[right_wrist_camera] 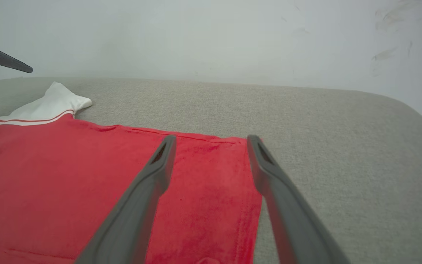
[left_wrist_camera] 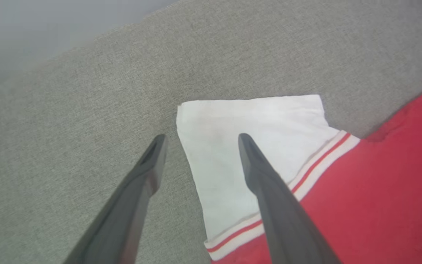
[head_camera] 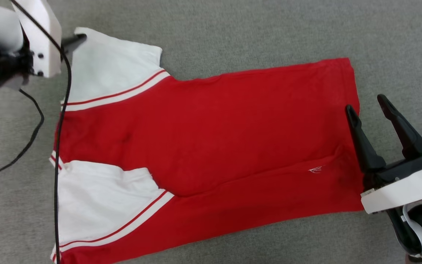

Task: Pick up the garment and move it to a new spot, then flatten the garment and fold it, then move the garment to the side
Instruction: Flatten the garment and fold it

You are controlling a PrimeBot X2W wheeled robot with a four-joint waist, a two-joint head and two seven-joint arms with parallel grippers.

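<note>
The garment [head_camera: 214, 128] is a red T-shirt with white sleeve ends, lying spread flat on a grey fabric surface [head_camera: 254, 29]. Its sleeves point left and its hem right, with a tiny white mark [head_camera: 315, 169] near the hem. My left gripper [left_wrist_camera: 202, 137] hovers open over the far white sleeve [left_wrist_camera: 232, 128], one finger on each side of that sleeve's outer edge. My right gripper [head_camera: 365, 103] stands open at the hem. In the right wrist view its fingers [right_wrist_camera: 152, 183] straddle the far hem corner of the garment [right_wrist_camera: 68, 176]. Neither gripper holds anything.
A black cable [head_camera: 58, 146] hangs from my left arm across the sleeves' left edge and loops over the grey surface at the far left. A pale wall [right_wrist_camera: 211, 36] rises behind the surface, whose rounded edge [right_wrist_camera: 408, 110] lies to the right of the hem.
</note>
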